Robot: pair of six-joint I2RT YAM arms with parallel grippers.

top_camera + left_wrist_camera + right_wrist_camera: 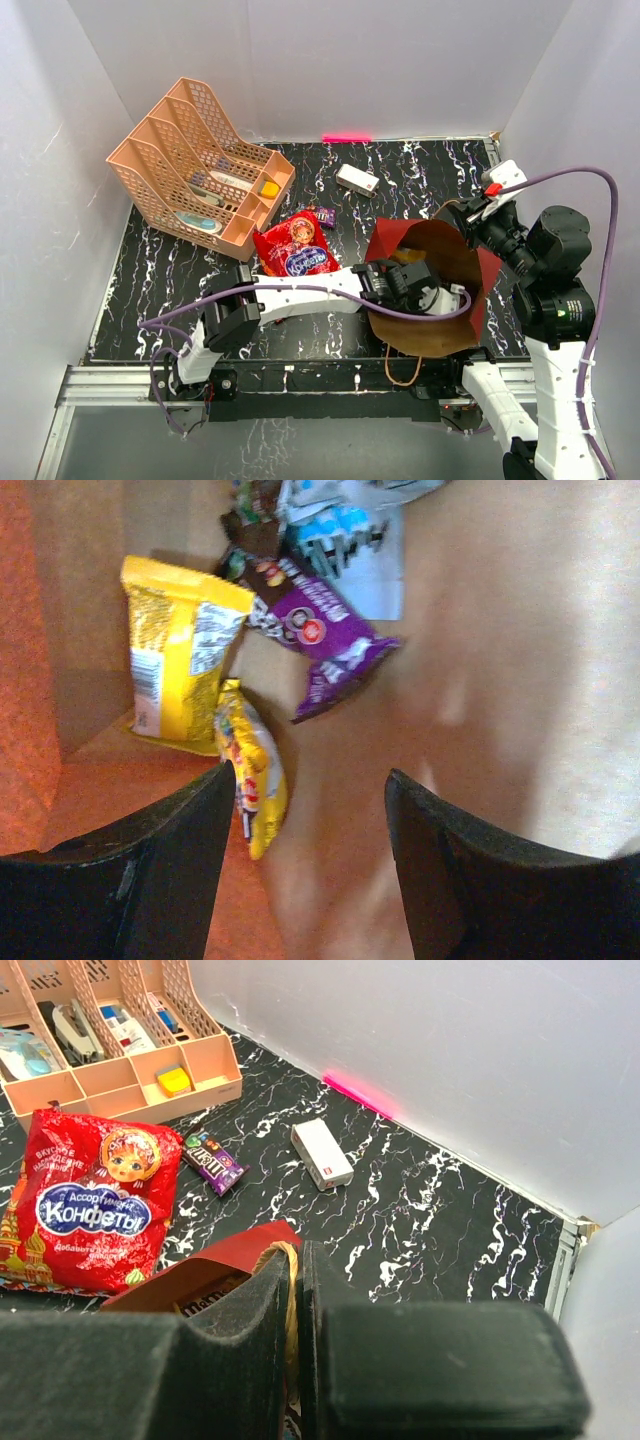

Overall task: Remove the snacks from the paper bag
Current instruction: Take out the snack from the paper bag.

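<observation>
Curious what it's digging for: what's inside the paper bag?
Inside: the left hand, a yellow packet, a smaller yellow packet, a purple packet and a white-blue packet. A brown packet is mostly covered by them.

Red candy bag, red/kraft paper bag, blk-wht marbled table.

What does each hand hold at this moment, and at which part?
The right hand is shut on the paper bag, pinching its handle. The left hand is open inside the bag and holds nothing.
</observation>
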